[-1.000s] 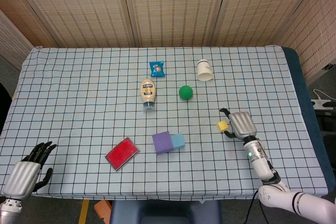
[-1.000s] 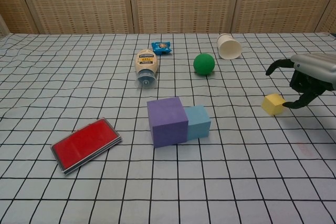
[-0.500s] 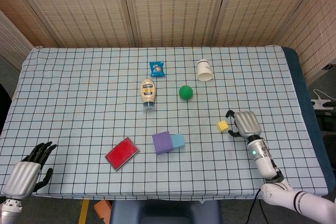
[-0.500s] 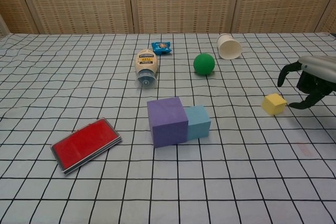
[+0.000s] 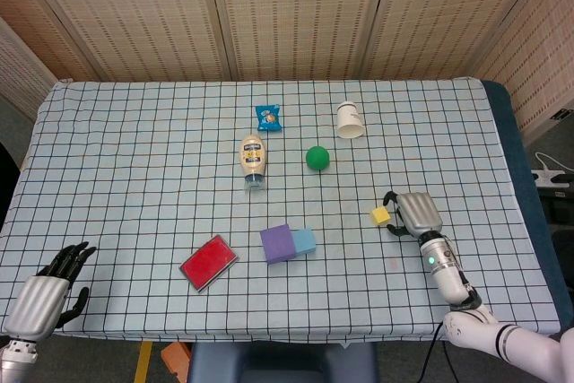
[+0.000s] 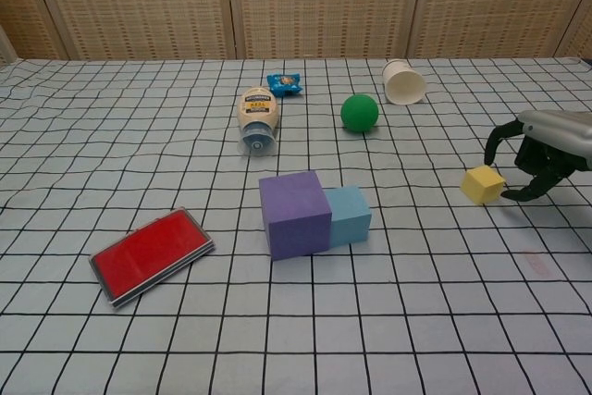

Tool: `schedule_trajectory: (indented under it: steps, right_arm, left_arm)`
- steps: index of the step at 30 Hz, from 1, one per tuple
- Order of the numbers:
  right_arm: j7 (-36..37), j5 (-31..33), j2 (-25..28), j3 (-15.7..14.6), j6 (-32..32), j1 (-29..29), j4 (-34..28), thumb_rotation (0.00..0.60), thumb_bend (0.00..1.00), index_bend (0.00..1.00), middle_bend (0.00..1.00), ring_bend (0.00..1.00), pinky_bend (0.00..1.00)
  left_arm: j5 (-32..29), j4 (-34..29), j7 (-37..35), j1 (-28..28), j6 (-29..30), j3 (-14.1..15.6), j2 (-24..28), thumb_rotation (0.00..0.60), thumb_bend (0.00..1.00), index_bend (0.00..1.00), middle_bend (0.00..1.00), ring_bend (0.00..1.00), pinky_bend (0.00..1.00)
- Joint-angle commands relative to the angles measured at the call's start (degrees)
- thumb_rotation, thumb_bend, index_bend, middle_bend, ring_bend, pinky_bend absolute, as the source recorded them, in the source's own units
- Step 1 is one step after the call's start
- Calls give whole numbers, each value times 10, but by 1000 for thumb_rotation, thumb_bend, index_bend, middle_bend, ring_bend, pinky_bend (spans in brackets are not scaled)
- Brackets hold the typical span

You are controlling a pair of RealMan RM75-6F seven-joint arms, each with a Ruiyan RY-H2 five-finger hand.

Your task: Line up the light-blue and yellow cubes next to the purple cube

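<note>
The purple cube (image 5: 277,243) (image 6: 294,214) sits near the table's front middle, and the light-blue cube (image 5: 303,240) (image 6: 349,215) touches its right side. Further right lies the small yellow cube (image 5: 380,215) (image 6: 483,184) on the cloth. My right hand (image 5: 416,213) (image 6: 539,153) hovers just right of it, fingers spread and curved around the cube's right side, holding nothing. My left hand (image 5: 45,298) hovers over the front left corner with fingers apart, seen only in the head view.
A red flat case (image 5: 208,262) (image 6: 152,254) lies left of the purple cube. Behind are a mayonnaise bottle (image 5: 253,159) (image 6: 256,116) on its side, a green ball (image 5: 317,157) (image 6: 359,112), a tipped paper cup (image 5: 349,119) (image 6: 404,81) and a blue snack packet (image 5: 268,117) (image 6: 285,84).
My right hand drew back to the right from the yellow cube, then edged back toward it. The cube stays on the cloth. The left hand has not moved.
</note>
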Motion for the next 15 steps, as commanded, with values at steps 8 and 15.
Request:
schedule_trajectory:
  steps: [8,15]
  right_arm:
    - [21,-13,-8,-1,-1,-2,15,600,131,467,921,818,903]
    - [29,-20,-10,0,1,-3,20,600,132,450,921,818,904]
  left_arm:
    - [1,0,0,0,0,0,0,600,516,121,72,86,400]
    - [1,-1,1,0,0,1,0,600,517,121,72,86,401]
